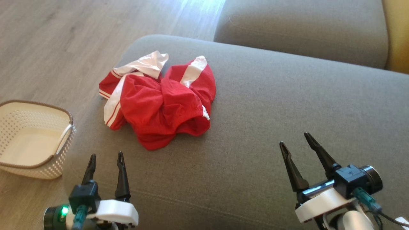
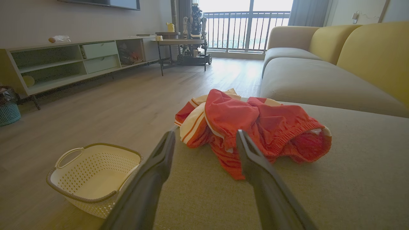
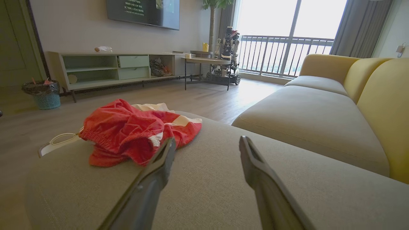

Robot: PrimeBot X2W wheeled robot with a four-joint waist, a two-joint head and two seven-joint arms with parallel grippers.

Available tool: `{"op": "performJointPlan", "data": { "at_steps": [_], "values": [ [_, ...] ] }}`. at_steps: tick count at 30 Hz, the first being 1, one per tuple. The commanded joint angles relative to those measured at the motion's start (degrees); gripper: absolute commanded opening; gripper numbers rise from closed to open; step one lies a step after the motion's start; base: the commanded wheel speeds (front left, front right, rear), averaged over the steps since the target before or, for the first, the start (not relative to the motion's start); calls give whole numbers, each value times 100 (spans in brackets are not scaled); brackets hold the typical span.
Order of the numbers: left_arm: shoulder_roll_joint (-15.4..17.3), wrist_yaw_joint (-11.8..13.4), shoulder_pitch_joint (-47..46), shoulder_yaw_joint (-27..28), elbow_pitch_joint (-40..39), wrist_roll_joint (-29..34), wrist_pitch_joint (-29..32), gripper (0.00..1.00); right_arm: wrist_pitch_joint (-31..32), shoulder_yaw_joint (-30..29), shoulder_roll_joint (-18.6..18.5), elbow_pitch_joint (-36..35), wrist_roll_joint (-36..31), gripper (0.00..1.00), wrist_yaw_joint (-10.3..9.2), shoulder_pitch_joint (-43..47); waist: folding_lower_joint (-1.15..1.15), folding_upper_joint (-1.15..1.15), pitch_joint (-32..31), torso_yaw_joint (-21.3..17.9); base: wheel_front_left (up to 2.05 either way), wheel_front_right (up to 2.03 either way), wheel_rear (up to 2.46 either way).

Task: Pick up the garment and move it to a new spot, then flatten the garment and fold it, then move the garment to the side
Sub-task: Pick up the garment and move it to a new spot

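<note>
Garment (image 1: 159,102) lies crumpled beyond both parted jaws, nearer the left.

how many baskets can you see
2: a cream basket on the floor left of the grey cushion, and a teal basket beside the shelf unit. Others may be hidden.

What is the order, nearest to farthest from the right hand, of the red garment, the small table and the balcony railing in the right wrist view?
From the right hand:
1. red garment, on the grey cushion just ahead, left.
2. small table, across the wood floor.
3. balcony railing, behind the table.
</note>
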Motion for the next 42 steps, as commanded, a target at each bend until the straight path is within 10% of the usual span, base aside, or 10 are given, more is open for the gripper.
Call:
{"op": "performJointPlan", "data": {
  "at_steps": [1, 16, 38, 41, 42],
  "values": [
    [-36, -31, -357, 171, -250, -59, -70, 100, -51, 70, -60, -193, -112, 100, -1, -201, 0, 0, 182, -40, 0, 0, 0],
    [-45, -376, -2661, -36, 144, -223, -70, 100, -51, -24, -60, -324, -721, 100, -1, -726, 0, 0, 1717, -398, 0, 0, 0],
    [-46, -428, -5399, -820, 4647, -667, 500, 100, -51, -114, -60, -474, -698, 100, -1, -1405, 0, 0, 2845, -908, 0, 0, 0],
    [-46, -372, -5471, -870, 4874, -742, 341, 15, -51, -81, -60, -458, -635, 100, -1, -1418, 0, 0, 2774, -910, 0, 0, 0],
    [-46, -362, -5491, -882, 4901, -770, 259, 0, -51, -68, -60, -450, -620, 100, -1, -1419, 0, 0, 2739, -910, 0, 0, 0]
  ]
}}
